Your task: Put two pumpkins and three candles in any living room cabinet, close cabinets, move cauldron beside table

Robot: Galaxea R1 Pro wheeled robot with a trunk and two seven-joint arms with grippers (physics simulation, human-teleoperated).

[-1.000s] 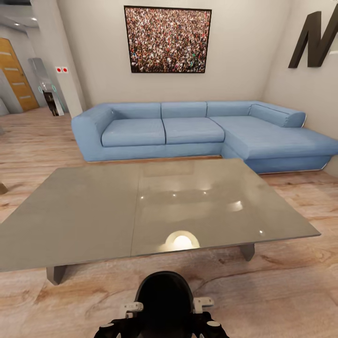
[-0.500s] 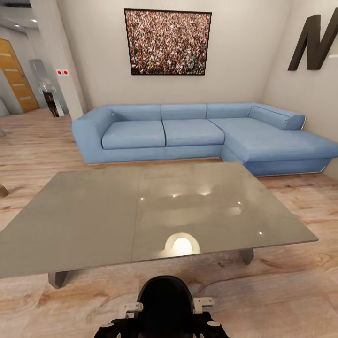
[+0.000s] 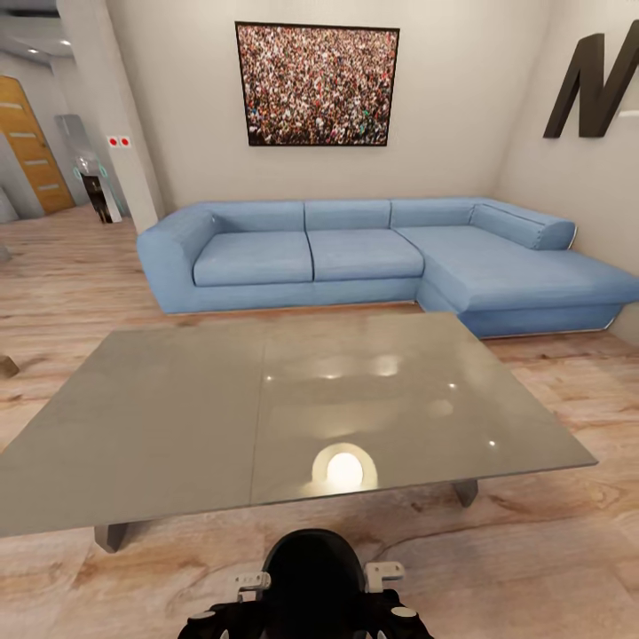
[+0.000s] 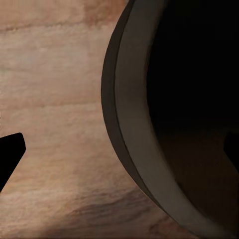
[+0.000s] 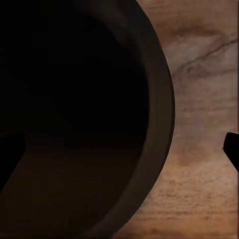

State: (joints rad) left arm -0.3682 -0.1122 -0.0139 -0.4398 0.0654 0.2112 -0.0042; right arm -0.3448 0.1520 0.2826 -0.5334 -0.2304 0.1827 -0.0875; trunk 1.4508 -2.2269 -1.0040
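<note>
Scene slightly lower in head view vs 1 s ago. Grey glossy low table (image 3: 177, 408) mid-frame, blue L-shaped sofa (image 3: 373, 253) behind. Dark round cauldron rim (image 4: 132, 149) over wood floor (image 4: 55, 99) between both wrist cams. Finger gap: can't tell.

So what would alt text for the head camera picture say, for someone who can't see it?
A low grey table fills the foreground on a wood floor, with a blue corner sofa behind it. A crowd photo hangs on the wall above.
</note>
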